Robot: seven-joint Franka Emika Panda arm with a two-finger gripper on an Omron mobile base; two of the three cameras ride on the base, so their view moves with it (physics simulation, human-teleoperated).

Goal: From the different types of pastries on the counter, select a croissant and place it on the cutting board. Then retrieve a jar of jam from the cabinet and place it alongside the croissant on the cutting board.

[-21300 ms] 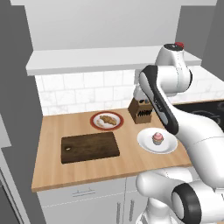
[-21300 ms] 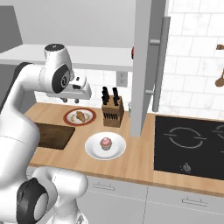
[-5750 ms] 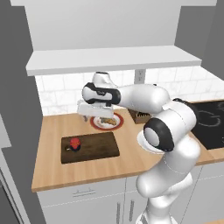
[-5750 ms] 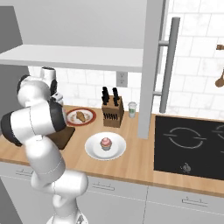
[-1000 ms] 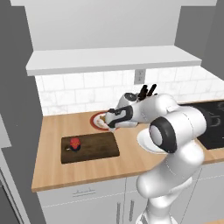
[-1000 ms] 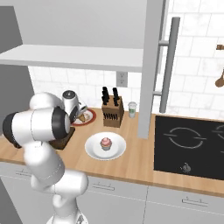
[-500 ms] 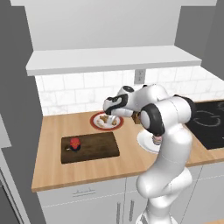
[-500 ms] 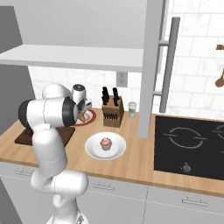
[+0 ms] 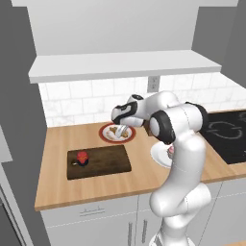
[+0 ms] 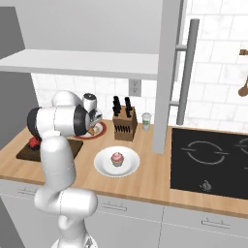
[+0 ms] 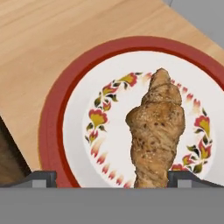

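Note:
The golden-tan croissant (image 11: 155,131) lies on a red-rimmed plate (image 11: 50,127) on the light wood counter (image 9: 62,139). My gripper (image 11: 114,180) hangs open just above it, and one fingertip (image 11: 41,178) shows on either side of the pastry's near end. From the left base view the gripper (image 9: 121,129) sits over that plate (image 9: 108,138), behind the dark cutting board (image 9: 103,163). A small red jar of jam (image 9: 82,156) stands on the board's left part. The pink cupcake (image 10: 116,158) rests on a white plate (image 10: 104,167). The pale cabinet (image 9: 110,24) hangs above.
A knife block (image 10: 124,123) and a small cup (image 10: 146,121) stand at the back wall, right of the red-rimmed plate. A tall grey panel with a long handle (image 10: 186,72) hangs over the counter. The black hob (image 10: 213,160) lies further right.
The arm has swung round while the hand stayed over the red-rimmed plate and settled close above the croissant. The jaws stayed open. Board and cupcake have not moved.

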